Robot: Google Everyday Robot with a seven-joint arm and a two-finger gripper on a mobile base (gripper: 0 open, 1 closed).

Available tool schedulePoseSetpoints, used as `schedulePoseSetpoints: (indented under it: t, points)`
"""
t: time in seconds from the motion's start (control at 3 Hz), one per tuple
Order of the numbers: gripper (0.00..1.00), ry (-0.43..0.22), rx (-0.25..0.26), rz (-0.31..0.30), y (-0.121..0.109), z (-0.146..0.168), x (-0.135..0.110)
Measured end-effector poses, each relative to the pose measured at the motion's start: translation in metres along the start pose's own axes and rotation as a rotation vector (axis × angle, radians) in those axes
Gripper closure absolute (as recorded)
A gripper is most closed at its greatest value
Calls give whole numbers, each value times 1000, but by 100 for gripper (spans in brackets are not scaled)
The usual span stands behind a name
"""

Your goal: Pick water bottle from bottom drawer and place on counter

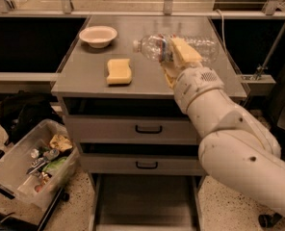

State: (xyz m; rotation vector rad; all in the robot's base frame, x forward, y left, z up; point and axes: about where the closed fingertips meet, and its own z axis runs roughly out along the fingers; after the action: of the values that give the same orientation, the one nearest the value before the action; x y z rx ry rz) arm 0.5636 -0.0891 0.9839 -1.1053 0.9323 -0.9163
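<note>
My gripper [177, 56] is shut on the water bottle [154, 47], a clear plastic bottle held on its side with its cap pointing left. It hangs over the right half of the counter [84, 73]; it does not touch the top. My white arm reaches in from the lower right. The bottom drawer [145, 203] is pulled open below, showing a bare grey floor.
A yellow sponge [119, 71] lies on the counter left of the bottle. A white bowl [98, 35] stands at the back left. Two shut drawers with black handles [148, 129] sit under the top. A clear bin of clutter [34, 165] stands on the floor at left.
</note>
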Motion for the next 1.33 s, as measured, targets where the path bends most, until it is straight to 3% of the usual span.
schedulePoseSetpoints:
  t: [0.33, 1.0, 1.33]
  points:
    - [100, -4, 0, 9, -5, 19, 6]
    - [100, 35, -183, 138, 48, 125, 79]
    - [100, 29, -259, 178, 62, 159, 94]
